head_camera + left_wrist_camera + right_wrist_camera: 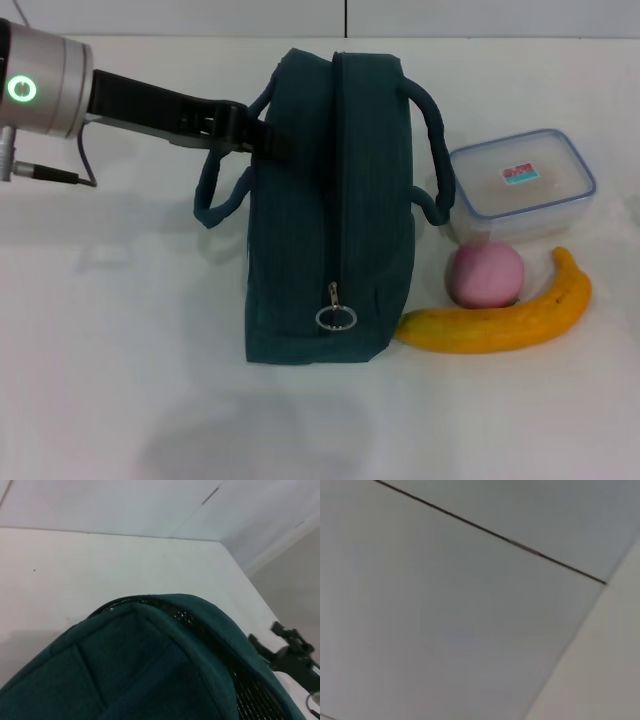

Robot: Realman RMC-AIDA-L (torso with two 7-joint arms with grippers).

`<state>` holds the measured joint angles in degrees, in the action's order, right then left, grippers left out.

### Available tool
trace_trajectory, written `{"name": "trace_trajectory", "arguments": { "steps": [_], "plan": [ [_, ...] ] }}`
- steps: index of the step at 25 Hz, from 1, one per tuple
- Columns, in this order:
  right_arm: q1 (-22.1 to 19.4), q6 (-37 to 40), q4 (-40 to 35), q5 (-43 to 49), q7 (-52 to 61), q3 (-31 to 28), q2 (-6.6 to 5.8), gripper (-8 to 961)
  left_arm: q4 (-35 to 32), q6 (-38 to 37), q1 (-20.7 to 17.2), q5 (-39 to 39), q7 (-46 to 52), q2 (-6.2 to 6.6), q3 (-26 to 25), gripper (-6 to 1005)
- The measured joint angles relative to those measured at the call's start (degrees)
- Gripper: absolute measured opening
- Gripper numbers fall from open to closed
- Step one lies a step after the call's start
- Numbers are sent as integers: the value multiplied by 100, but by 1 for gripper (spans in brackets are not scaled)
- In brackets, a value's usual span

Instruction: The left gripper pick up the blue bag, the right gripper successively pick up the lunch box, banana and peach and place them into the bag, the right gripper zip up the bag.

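Head view: blue bag point(330, 210), dark teal in tone, stands upright mid-desk point(120, 380), narrow top edge facing the camera. Zipper runs down the centre of that edge; ring pull point(337, 317) sits at the near end, but the zip line reads as open along its length.

Two handles on the bag. Left-side handle point(222, 190) loops out toward the left arm; right-side handle point(432, 150) arcs toward the lunch box.

Left arm comes in from the upper left, silver wrist with a green ring light, black pincer point(250, 132) at the bag's upper left flank, right at the root of the left-side handle. Looks like it is touching the fabric or strap, but the finger ends are masked by the bag; cannot tell if it is open or clamped.

Left wrist view: bag's rounded top point(150, 670) fills the lower part, very close to the lens; mesh panel shows along one edge.

Right of the bag on the desk: lunch box point(520, 186), clear with blue-rimmed lid, farthest back. Peach point(484, 275), pink, just in front of it. Banana point(500, 318) nearest, curved around the peach, its tip just beside the bag's base.

Right pincer not seen in head view. Right wrist view shows only a pale wall with a dark seam and part of the desk top.
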<state>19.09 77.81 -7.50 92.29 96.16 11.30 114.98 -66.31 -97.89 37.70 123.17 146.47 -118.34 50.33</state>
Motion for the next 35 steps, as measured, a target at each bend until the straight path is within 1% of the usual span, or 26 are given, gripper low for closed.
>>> {"name": "trace_trajectory", "arguments": {
  "steps": [5,10,16,23,31,35],
  "plan": [
    [346,-545,111,94,477,241,19,816,-5,-3,0,1,-145,-11,3,51],
    [747,-900,395,100,501,331,38,816,-5,-6,18,4,-310,-45,3,51],
    [1116,-1306,436,110,505,550,54,815,-5,-11,34,6,-336,-66,3,51],
    [1295,-1310,442,115,509,618,64,804,8,-20,38,6,-339,-75,12,52],
    [1242,-1296,442,114,506,698,72,787,16,-20,17,6,-339,-75,13,52],
    [1229,-1254,430,113,505,803,65,641,15,-20,33,5,-339,-75,12,52]
  ]
}}
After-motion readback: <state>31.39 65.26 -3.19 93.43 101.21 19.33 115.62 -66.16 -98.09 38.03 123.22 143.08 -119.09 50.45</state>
